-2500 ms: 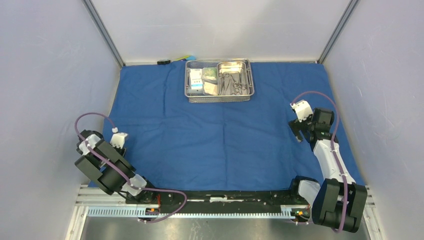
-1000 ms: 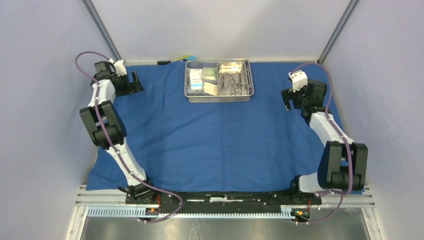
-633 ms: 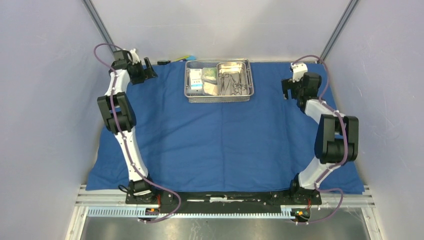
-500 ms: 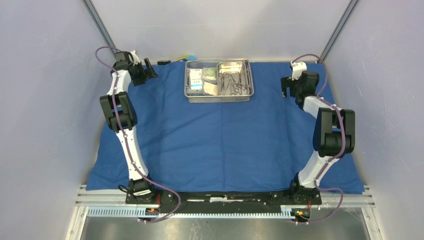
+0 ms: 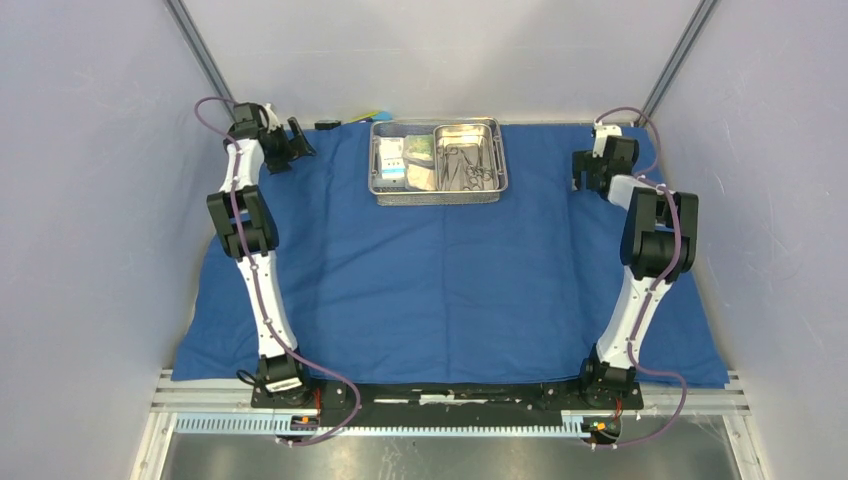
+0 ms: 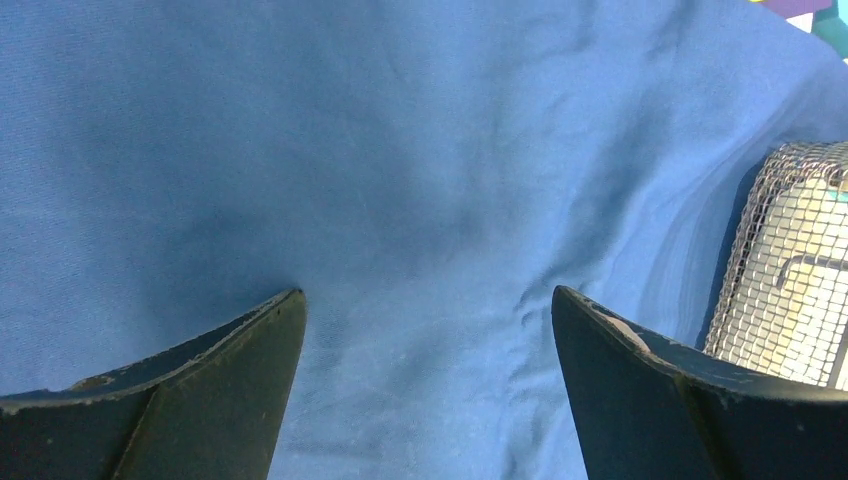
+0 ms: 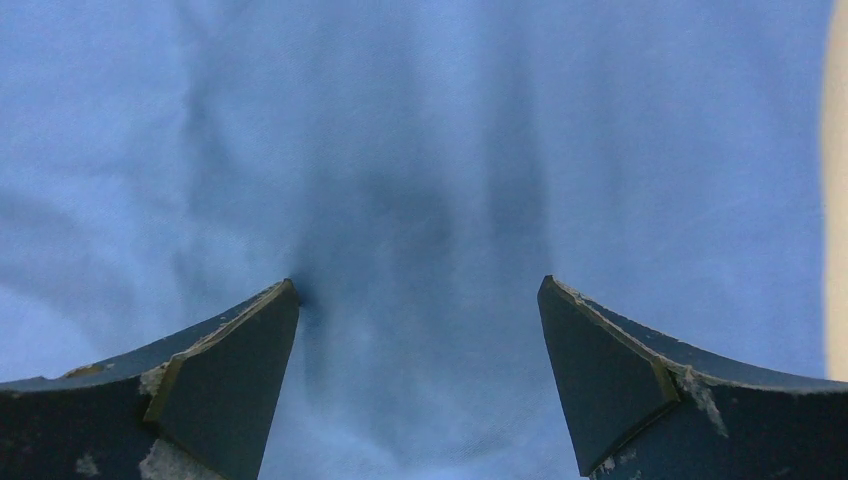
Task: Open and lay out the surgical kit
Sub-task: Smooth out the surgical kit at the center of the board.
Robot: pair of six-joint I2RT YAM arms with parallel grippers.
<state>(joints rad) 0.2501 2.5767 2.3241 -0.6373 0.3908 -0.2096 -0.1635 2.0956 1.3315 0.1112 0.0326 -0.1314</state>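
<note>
The blue cloth (image 5: 440, 290) lies spread flat over the table. On its far middle stands the wire-mesh tray (image 5: 438, 198), with the smaller steel pan (image 5: 456, 134) in its right half. Slim metal instruments (image 5: 470, 170) lie in the pan, and packets (image 5: 400, 160) fill the tray's left half. My left gripper (image 5: 290, 140) is open at the cloth's far left corner, left of the tray. In the left wrist view the left gripper (image 6: 428, 300) has only cloth (image 6: 400, 150) between its fingers, with the tray's mesh (image 6: 790, 290) at the right. My right gripper (image 5: 583, 172) is open low over the cloth (image 7: 420, 150) at the far right corner; the right wrist view shows the right gripper (image 7: 418, 285) holding nothing.
A small yellow-and-blue toy (image 5: 366, 116) and a black object (image 5: 326, 125) lie at the back wall, just past the cloth's far edge. Grey walls close in both sides. The arms' base rail (image 5: 440, 392) runs along the near edge.
Both arms have swung up from the near edge and stretched out to the cloth's far corners. In the last half second the right gripper moved further back and right; the left barely moved.
</note>
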